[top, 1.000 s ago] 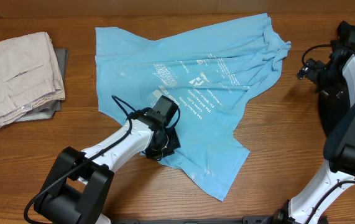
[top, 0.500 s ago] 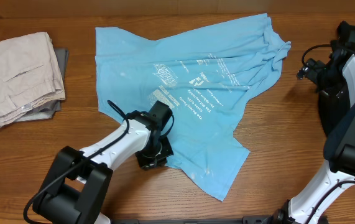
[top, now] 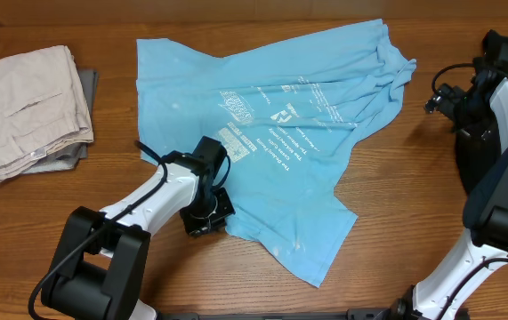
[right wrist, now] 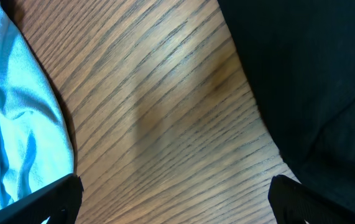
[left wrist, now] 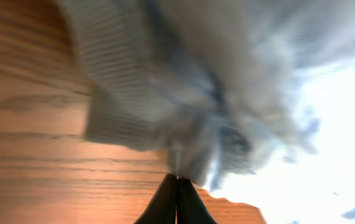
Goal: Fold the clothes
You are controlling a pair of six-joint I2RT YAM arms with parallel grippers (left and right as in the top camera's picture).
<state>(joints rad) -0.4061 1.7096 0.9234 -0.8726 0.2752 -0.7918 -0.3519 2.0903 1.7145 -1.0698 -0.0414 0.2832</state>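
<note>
Blurred T-shirt [left wrist: 165, 81], left jaws pinching it

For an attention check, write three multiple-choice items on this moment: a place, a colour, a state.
1. Where does the folded beige garment lie?
A. at the table's left, apart from the T-shirt
B. on the T-shirt
C. on the floor

2. What colour is the T-shirt's visible print?
A. red
B. white
C. black

3. How is the left gripper?
A. open over bare wood
B. shut on the T-shirt's edge
C. out of view

Answers: 1 A, wood shows between them; 2 B, white lettering on light blue; 3 B, its fingertips meet with cloth pinched.
</note>
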